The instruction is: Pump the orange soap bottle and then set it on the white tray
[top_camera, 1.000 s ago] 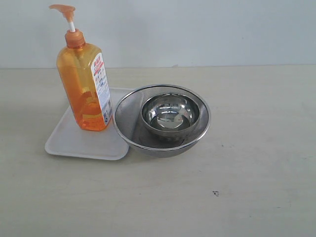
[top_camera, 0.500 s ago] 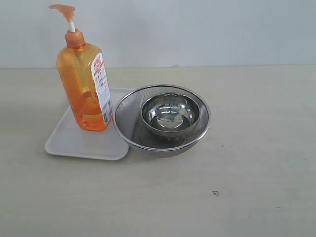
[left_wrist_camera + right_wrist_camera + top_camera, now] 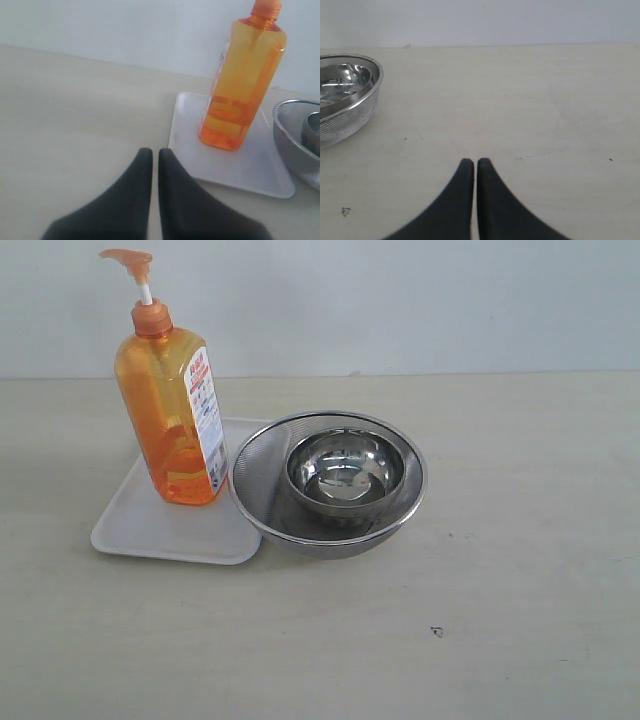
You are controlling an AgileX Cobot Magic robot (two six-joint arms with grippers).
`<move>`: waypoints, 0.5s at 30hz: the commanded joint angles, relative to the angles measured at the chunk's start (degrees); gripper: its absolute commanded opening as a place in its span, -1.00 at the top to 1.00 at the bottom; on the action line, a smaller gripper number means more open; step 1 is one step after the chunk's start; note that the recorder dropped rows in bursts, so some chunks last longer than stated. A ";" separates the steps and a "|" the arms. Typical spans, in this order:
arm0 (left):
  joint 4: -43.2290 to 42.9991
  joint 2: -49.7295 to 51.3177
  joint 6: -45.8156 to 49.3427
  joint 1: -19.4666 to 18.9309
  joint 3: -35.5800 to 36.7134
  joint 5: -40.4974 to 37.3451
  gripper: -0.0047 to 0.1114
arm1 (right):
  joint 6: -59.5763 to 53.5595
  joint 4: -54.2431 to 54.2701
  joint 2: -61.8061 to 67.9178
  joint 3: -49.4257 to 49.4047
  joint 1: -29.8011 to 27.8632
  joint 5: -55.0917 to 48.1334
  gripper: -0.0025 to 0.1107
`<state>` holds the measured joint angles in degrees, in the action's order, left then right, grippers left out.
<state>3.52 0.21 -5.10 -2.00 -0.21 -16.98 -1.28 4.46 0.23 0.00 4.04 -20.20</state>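
Standing on white tray (image 3: 140, 530), 9 o'clock of mesh strainer (image 3: 256, 488): orange soap bottle (image 3: 172, 425) | likely heavy, slick; grip mid-body | left gripper (image 3: 150, 155), right gripper (image 3: 470, 164): jaws pinched together, empty

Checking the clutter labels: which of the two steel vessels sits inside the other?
The smooth shiny bowl; it sits inside the wider mesh strainer.

Bright diffuse light, faint shadows; reflections in steel bowl (image 3: 345, 475); orange soap bottle (image 3: 243, 80) soft-focus in left wrist view
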 commanded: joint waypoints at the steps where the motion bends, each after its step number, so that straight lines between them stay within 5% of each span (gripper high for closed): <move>1: 0.71 -0.21 9.11 -0.10 0.21 -0.12 0.84 | 0.06 -0.22 -0.23 0.00 -0.17 0.56 0.96; 4: 0.71 -0.21 14.43 -0.10 0.21 -0.02 0.84 | 0.06 -0.22 -0.23 0.00 -0.17 0.56 0.96; 15: 5.53 -0.21 9.84 -0.10 0.21 -0.02 0.84 | 0.04 -0.22 -0.23 0.00 -0.17 0.26 0.96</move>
<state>8.58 0.21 5.60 -2.00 -0.21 -16.98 -1.28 4.46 0.23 0.00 4.04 -20.20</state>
